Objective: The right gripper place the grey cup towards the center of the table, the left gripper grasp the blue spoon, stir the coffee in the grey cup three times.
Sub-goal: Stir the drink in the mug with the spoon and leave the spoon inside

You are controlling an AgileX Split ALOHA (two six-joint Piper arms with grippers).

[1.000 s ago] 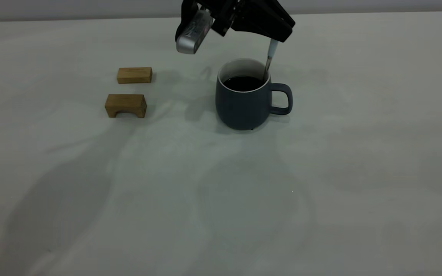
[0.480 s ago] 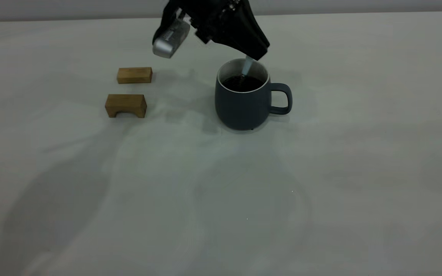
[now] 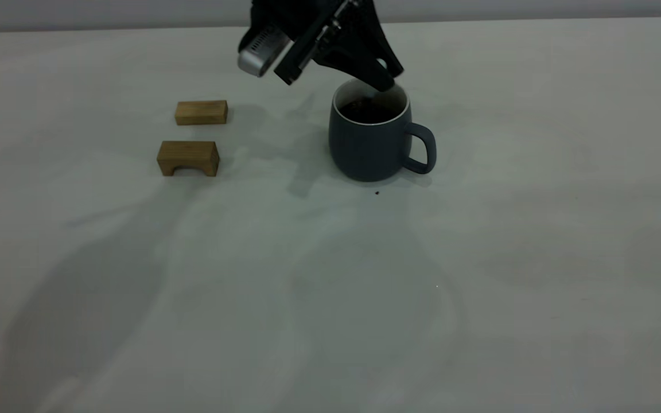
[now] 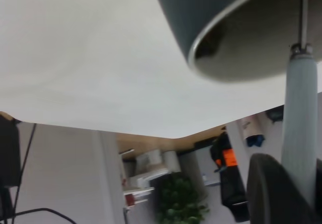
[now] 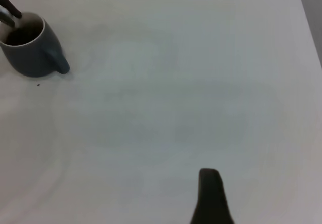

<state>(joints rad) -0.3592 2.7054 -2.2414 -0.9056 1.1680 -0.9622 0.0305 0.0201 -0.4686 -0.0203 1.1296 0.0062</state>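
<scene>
A: nearest the exterior camera the bench [image 3: 330, 298] is bare apart from a tiny black speck [image 3: 376, 193] just in front of the grey cup [image 3: 368, 140]

B: and the cup itself?

A: upright, roughly mid-bench, handle toward the right arm's side. coffee [image 3: 369, 112] fairly high inside. two wooden blocks [image 3: 189, 158] close together on the left arm's side

B: left end effector?

A: left end effector [image 3: 385, 80] is right over the rim, clamped on the blue spoon [image 4: 300, 128]. wrist view shows the pale handle pinched between the fingers [image 4: 274, 191] and the metal neck going down into the cup. bowl is under the liquid, can't see it

B: right one?

A: right end effector [image 5: 211, 196] is parked well away from the cup. only one dark finger in its wrist view, so I can't tell if it's open or closed

B: risks?

A: my read: the spoon sits close to the cup wall. a wide stir circle presses the neck on the rim, which drags or tips the cup since nothing holds it down. coffee that high slops over if the sweep is fast. the end effector is also very low, so going lower hits the rim. the grip is on the handle end only, so side load could twist the spoon in the fingers

B: so small slow circles, centred

A: yes, and keep height as is
</scene>
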